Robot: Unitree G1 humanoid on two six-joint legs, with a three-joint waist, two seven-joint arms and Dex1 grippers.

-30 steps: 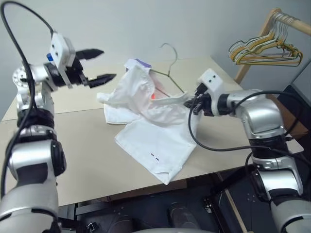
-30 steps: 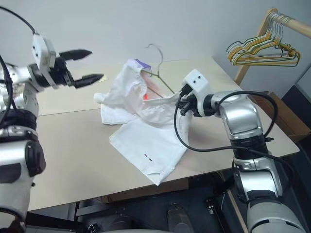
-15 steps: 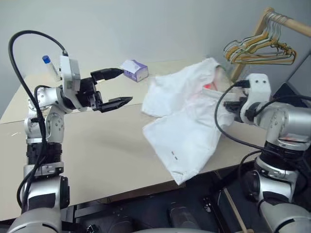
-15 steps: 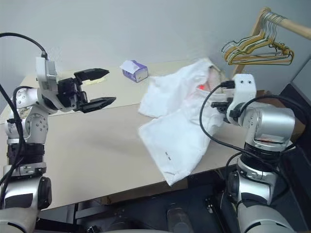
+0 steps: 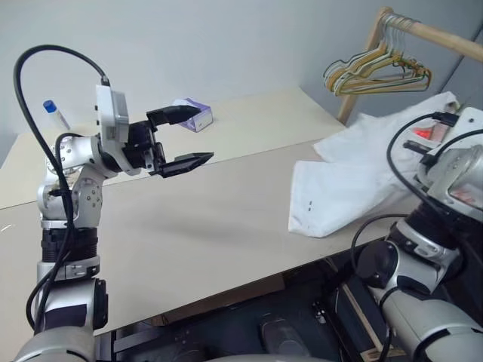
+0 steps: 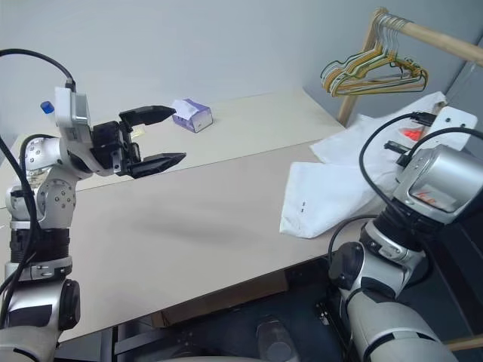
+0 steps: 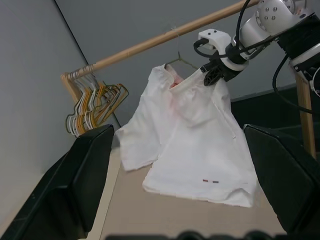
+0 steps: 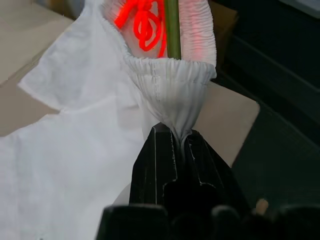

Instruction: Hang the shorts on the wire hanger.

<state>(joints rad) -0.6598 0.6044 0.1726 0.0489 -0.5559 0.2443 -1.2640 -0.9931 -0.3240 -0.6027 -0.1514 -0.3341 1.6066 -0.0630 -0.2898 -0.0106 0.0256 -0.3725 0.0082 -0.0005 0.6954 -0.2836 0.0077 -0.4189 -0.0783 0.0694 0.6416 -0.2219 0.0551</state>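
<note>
The white shorts (image 5: pixel 355 173) hang by their gathered waistband from my right gripper (image 8: pixel 181 142), which is shut on the cloth. Their legs trail onto the right end of the table (image 5: pixel 226 226), small dark marks near the hem. In the left wrist view the right gripper (image 7: pixel 212 75) holds the shorts (image 7: pixel 195 135) up beside the wooden rail. The wire hanger (image 7: pixel 181 60) pokes its thin hook out above the waistband, and its wire (image 8: pixel 172 25) runs inside the waistband opening. My left gripper (image 5: pixel 185 139) hovers open over the table's left part, far from the shorts and holding nothing.
A purple-and-white tissue box (image 5: pixel 192 115) sits at the back of the table. A bunch of yellow, green and white hangers (image 5: pixel 377 72) hangs on a wooden rail (image 5: pixel 430 30) beyond the table's right end. A blue-capped item (image 5: pixel 51 109) stands at the far left.
My right gripper has swung right with the shorts, dragging them from mid-table to its right edge. The left gripper drew back slightly, still open. The head view has turned right.
</note>
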